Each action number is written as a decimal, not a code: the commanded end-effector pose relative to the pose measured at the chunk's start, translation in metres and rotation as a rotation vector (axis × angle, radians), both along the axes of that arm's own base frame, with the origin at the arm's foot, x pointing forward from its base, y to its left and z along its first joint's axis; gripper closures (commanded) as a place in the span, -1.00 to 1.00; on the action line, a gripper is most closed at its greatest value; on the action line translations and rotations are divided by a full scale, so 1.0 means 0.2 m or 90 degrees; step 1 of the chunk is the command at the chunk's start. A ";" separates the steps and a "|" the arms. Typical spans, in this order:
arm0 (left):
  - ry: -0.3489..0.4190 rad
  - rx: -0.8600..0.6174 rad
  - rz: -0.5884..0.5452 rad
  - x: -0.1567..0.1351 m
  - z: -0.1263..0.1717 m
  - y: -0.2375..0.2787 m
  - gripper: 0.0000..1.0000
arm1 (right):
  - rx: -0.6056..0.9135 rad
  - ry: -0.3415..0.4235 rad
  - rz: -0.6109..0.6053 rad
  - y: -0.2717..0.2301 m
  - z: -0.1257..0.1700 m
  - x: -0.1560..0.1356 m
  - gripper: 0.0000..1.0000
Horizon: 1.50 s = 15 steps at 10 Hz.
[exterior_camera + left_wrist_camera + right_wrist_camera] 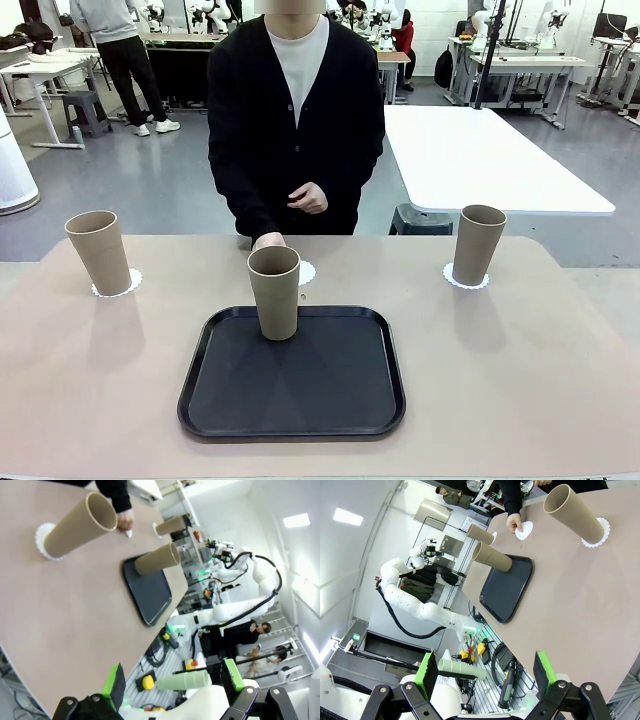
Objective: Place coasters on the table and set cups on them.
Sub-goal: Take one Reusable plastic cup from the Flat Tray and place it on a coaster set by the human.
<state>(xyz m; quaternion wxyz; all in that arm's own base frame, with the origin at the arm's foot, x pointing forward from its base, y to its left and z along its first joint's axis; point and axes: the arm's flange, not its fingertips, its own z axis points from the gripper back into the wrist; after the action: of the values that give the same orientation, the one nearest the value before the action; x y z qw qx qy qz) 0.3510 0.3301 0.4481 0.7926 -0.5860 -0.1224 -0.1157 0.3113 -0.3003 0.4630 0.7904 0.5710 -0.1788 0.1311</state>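
Your left fingers (112, 684) and right fingers (425, 673) are spread and holding nothing, 2 cups (98, 250) sit on coasters (466, 283) near the worktop's (520, 380) far corners, and cup 3 (274, 292) stands at the tray's (230, 400) far edge, so reach now and you risk clipping the person's hand (268, 241) on the coaster (306, 272) just behind, or toppling that tall cup.

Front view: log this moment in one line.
left cup, right cup: on coasters | middle cup: on tray | third coaster: at person's hand | left claw, right claw: open
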 end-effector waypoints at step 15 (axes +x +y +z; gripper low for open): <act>0.007 0.001 0.004 0.00 0.01 0.00 -1.00 | -0.040 -0.035 0.043 0.05 0.06 0.01 -1.00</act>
<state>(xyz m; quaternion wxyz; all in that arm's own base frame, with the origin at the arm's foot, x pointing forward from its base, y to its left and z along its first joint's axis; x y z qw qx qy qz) 0.3510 0.3300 0.4480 0.7926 -0.5860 -0.1224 -0.1157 0.3123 -0.2979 0.4657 0.7913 0.5667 -0.1795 0.1433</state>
